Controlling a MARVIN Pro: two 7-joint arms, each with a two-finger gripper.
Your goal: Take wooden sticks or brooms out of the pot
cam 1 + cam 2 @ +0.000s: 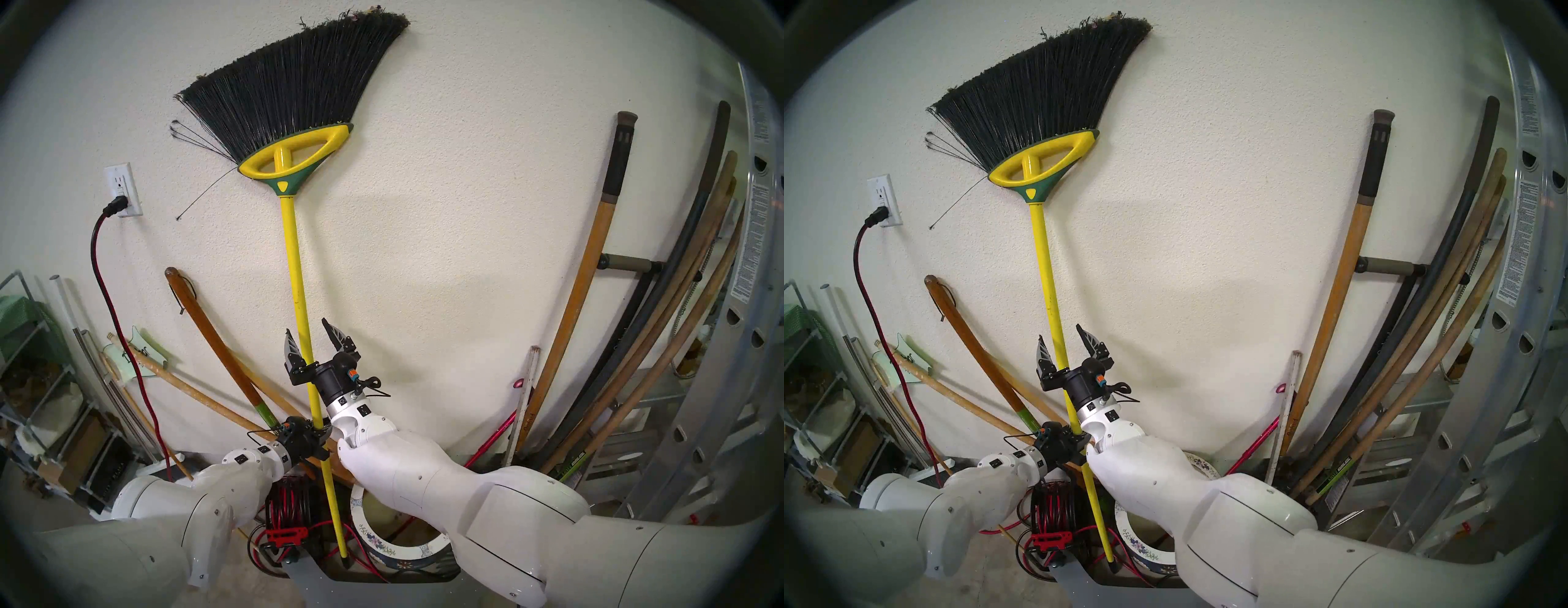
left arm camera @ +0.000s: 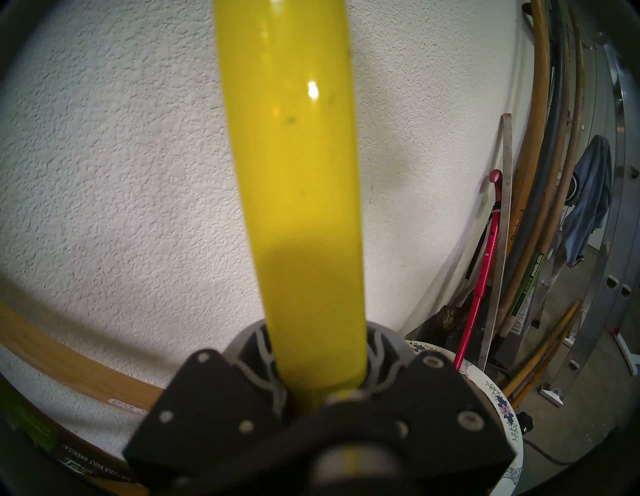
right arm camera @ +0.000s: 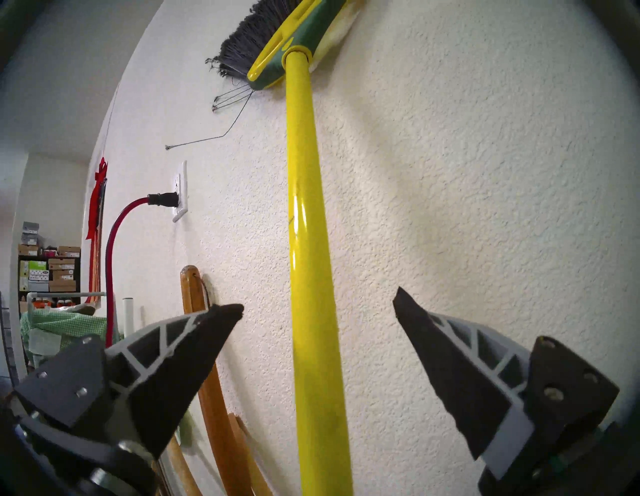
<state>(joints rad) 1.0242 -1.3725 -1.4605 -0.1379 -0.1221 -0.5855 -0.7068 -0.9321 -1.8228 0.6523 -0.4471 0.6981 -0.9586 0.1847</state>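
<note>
The broom (image 1: 297,263) stands head-up against the wall, with a yellow pole, a yellow-and-green head and black bristles. My left gripper (image 1: 318,435) is shut on the pole low down; the left wrist view shows the fingers (image 2: 256,350) pressed on both sides of the pole (image 2: 294,173). My right gripper (image 1: 306,329) is higher, open, with the pole (image 3: 308,242) between its spread fingers and touching neither. The white flowered pot (image 1: 382,547) sits below my right arm. The pole's black tip hangs by the pot's left rim; I cannot tell if it is inside.
A red-and-black cord reel (image 1: 288,505) sits left of the pot. Brown wooden poles (image 1: 212,331) lean at the left. Long-handled tools (image 1: 589,276), a thin red rod (image 1: 496,441) and a ladder (image 1: 755,254) stand at the right. A cord hangs from the wall outlet (image 1: 121,187).
</note>
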